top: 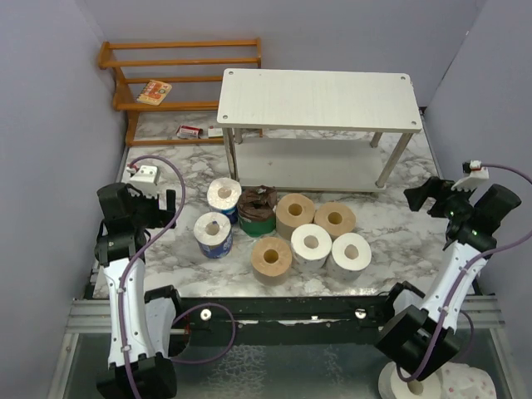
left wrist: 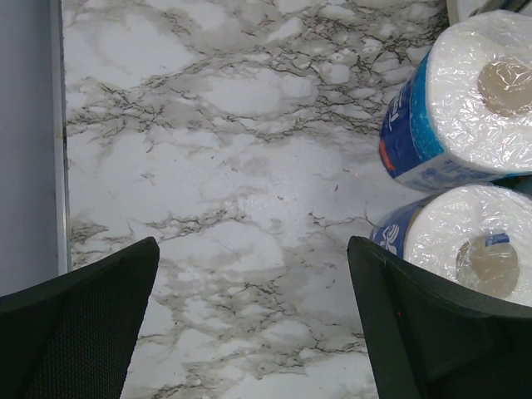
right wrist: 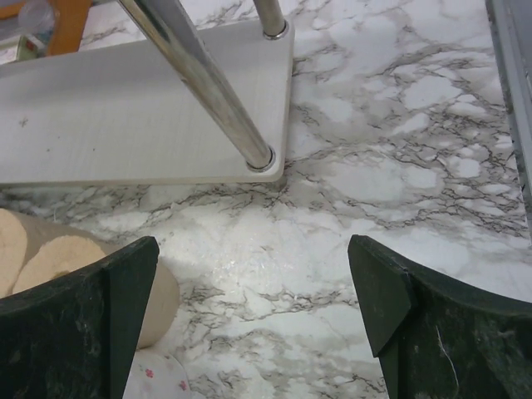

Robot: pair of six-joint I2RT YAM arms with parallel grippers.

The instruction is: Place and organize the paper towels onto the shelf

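Several rolls stand upright in a cluster on the marble table in front of the pale two-tier shelf (top: 319,98). Two are blue-wrapped (top: 214,234) (top: 224,198), one is dark brown with a green band (top: 258,209), three are tan (top: 294,214) (top: 334,219) (top: 271,258), and two are white (top: 311,246) (top: 350,253). Both shelf tiers hold no rolls. My left gripper (top: 160,199) is open and empty, left of the blue rolls (left wrist: 465,91) (left wrist: 470,241). My right gripper (top: 426,196) is open and empty, right of the cluster, near the shelf's front right leg (right wrist: 204,83).
An orange slatted wooden rack (top: 179,75) stands at the back left with a small packet (top: 155,91) on it. A small red and white box (top: 190,130) lies on the table under it. Grey walls close in on both sides.
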